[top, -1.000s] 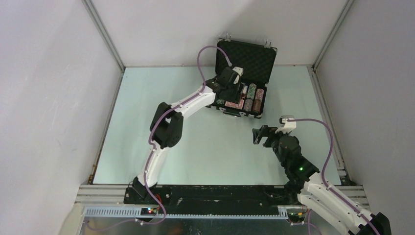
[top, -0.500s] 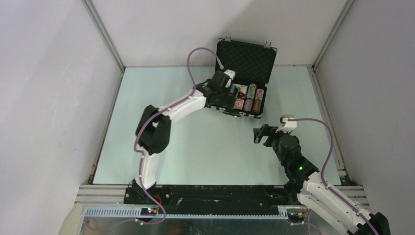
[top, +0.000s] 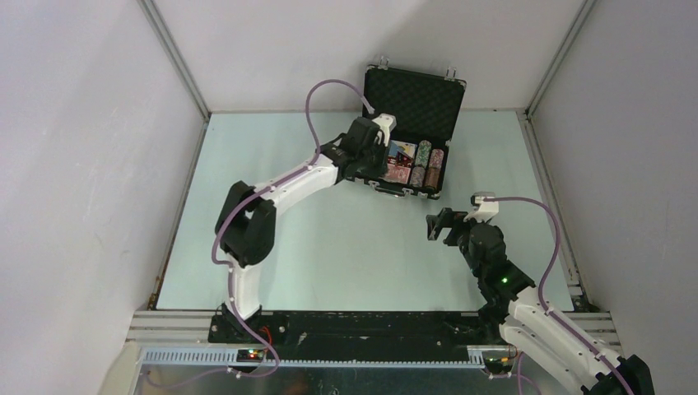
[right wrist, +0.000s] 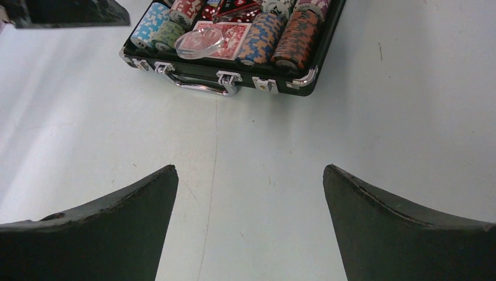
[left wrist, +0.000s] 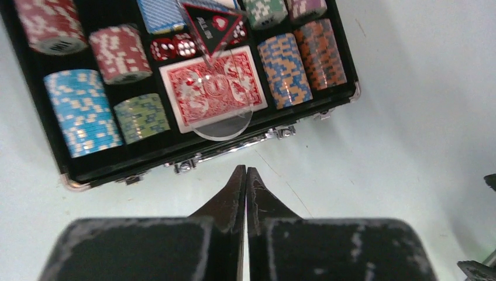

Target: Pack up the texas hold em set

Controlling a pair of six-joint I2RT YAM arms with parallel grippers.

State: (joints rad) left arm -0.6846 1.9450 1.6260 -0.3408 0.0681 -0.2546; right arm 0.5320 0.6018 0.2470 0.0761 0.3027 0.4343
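Briefcase lid shows only from above, clear disc only in wrist views.

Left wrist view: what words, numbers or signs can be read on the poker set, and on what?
"ALL IN" beside a red heart sign, blurred, so only a likely reading: on the dark triangular plastic token.
White pips, count unclear: on the red dice.
Red-backed card deck, striped chip stacks, clear round disc: no readable text.

I stood in a robot lab cell: plain white panels walled me in, aluminium rails framed the corners, my cabled arms bolted at the pale counter edge.
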